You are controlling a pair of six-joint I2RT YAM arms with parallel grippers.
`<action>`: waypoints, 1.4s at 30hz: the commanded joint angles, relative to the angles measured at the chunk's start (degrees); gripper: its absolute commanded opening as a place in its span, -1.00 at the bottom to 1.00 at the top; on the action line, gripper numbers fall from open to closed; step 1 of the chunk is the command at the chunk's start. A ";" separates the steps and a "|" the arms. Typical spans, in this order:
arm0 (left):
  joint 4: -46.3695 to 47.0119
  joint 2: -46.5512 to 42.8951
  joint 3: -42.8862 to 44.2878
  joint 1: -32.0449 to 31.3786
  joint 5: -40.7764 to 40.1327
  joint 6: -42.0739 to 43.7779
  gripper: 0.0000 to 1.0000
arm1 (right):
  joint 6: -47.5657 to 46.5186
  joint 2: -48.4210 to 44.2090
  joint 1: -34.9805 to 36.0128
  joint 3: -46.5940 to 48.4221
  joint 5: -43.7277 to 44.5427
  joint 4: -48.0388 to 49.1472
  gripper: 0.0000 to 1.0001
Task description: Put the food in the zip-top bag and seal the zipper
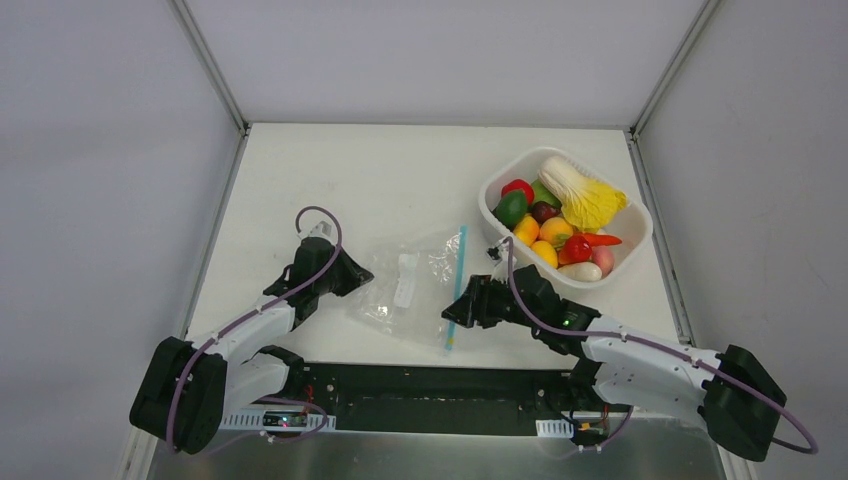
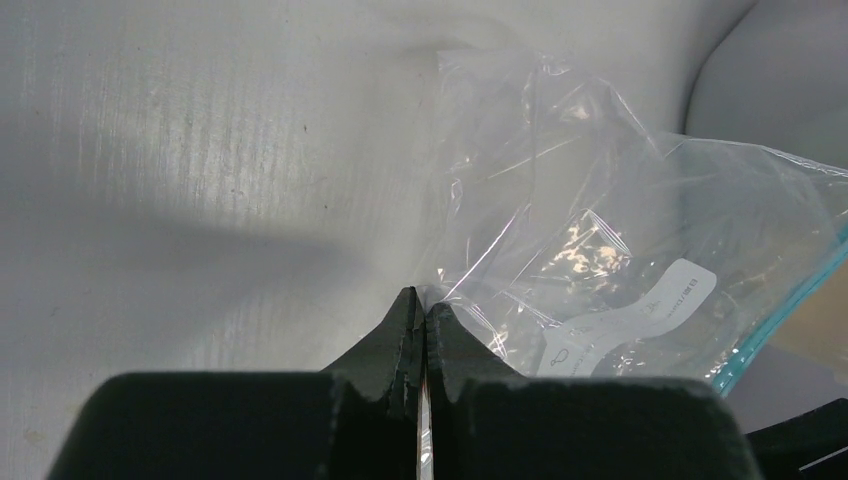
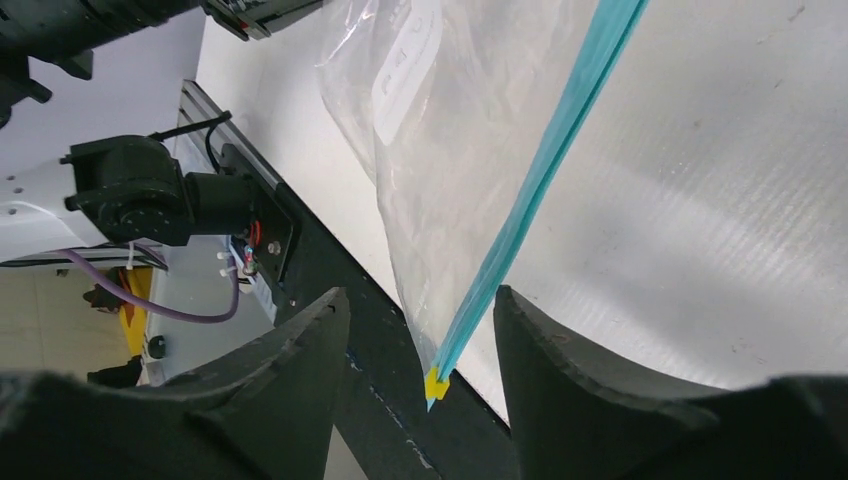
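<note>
**Reporter:** Where is the zip-top bag (image 1: 420, 290)?

**Bystander:** One bag of clear, crinkled film is held up mid-table (image 1: 350, 180). It carries one curved white label strip (image 1: 405, 280). The zipper (image 1: 458, 280), a thin, straight teal band, runs down the bag's 3 o'clock edge and ends in a small yellow tab (image 3: 436, 383).

**Reporter:** And the food (image 1: 556, 230)?

**Bystander:** All of it sits in one white tub (image 1: 635, 240) with rounded corners, at 2 o'clock from the bag. The pieces are glossy and mostly round. I count about a dozen, though they overlap. There is one leafy white-and-yellow cabbage, two reds, two greens, a dark purple, several oranges and yellows, a pointed carrot, a pink and a cream.

**Reporter:** What are the two arms doing?

**Bystander:** The left gripper (image 2: 420, 300) is at the bag's 9 o'clock edge. Its matte black fingers are pressed together, and the film appears nipped between them. The right gripper (image 3: 420, 295) is at the 5 o'clock corner. Its jaws stand apart, one on either side of the zipper's tabbed end, and touch nothing.
</note>
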 commanded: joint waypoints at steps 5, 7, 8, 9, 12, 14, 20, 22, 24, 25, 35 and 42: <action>4.43 -0.07 -1.36 -0.63 0.46 0.54 -1.00 | 2.82 -0.84 0.11 -1.20 -2.46 8.10 0.05; 6.50 0.55 -1.75 -0.63 1.64 0.09 -1.00 | 2.79 -0.03 0.10 -0.71 -3.41 9.58 0.01; 7.14 0.93 -1.78 -0.63 2.11 -0.09 -1.00 | 2.75 0.27 0.12 -0.46 -4.14 10.41 0.00; 7.51 1.20 -1.82 -0.63 2.28 -0.26 -1.00 | 2.69 0.46 0.13 -0.19 -4.77 11.02 0.00; 8.07 1.05 -2.22 -0.63 2.12 -0.72 -1.00 | 2.70 -0.10 0.10 0.00 -5.28 12.24 0.00; 7.10 0.29 -2.27 -0.63 1.70 -0.22 -1.00 | 2.92 -1.53 0.09 -0.75 -4.17 12.51 0.00; 4.88 -2.63 -2.26 -0.63 0.12 0.72 -1.00 | 3.74 -0.99 0.09 -1.80 0.30 11.20 -0.06; 4.18 -3.20 -2.15 -0.63 -0.06 0.89 -1.00 | 4.63 0.13 0.06 -1.06 3.58 7.69 -0.01; 3.69 -3.28 -2.01 -0.63 -0.09 1.10 -1.00 | 4.62 0.91 0.05 -1.01 5.22 6.71 -0.01; 3.35 -3.35 -1.98 -0.63 -0.25 1.06 -1.00 | 4.76 1.01 0.10 -1.13 5.89 6.66 -0.05; -1.51 -4.36 -0.87 -0.63 -1.39 4.95 -1.00 | 6.11 -1.84 0.04 -1.58 14.81 0.99 -0.01; -9.70 -4.30 2.17 -0.63 -1.45 13.22 -1.00 | 3.65 -0.28 -3.31 1.92 16.95 -3.60 -0.05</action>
